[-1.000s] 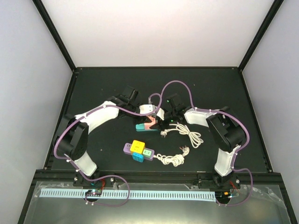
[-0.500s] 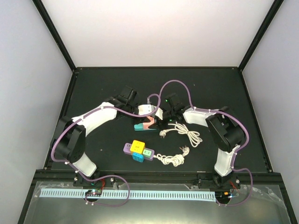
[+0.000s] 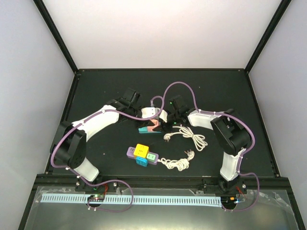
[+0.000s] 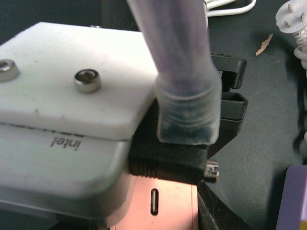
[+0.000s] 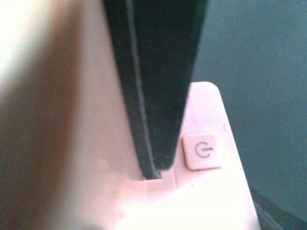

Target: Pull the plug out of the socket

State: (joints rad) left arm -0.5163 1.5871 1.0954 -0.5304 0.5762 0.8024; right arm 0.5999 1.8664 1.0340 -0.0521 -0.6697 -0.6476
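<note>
1. The counter (image 3: 105, 91) was a matte black sheet, closed in on three sides by pale walls (image 3: 163, 33), with black posts (image 3: 55, 36) running up the corners
2. Both arms reached in and met near the middle of the counter at the pink socket (image 3: 154, 126), whose teal end pointed left
3. The left claw (image 3: 148, 120) was clamped on the pink socket; in the left wrist view the socket's pink face, with a small slot, showed low in the frame beneath a white camera housing (image 4: 72, 96) and a purple cable (image 4: 177, 62)
4. The right claw (image 3: 165, 123) sat at the socket's right side; one black finger (image 5: 158, 72) lay against the pink body just beside the power button (image 5: 201, 151), the other finger was hidden, so I cannot tell whether that claw stood apart or together
5. The plug (image 3: 167, 137) lay loose on the counter just right of the socket, out of it, and its white cord (image 3: 194, 137) looped off to the right
6. Nearer the arm bases lay a purple socket block (image 3: 142, 154) topped with yellow and blue cubes, with a second white cord (image 3: 176, 164) bundled at its right end
</note>
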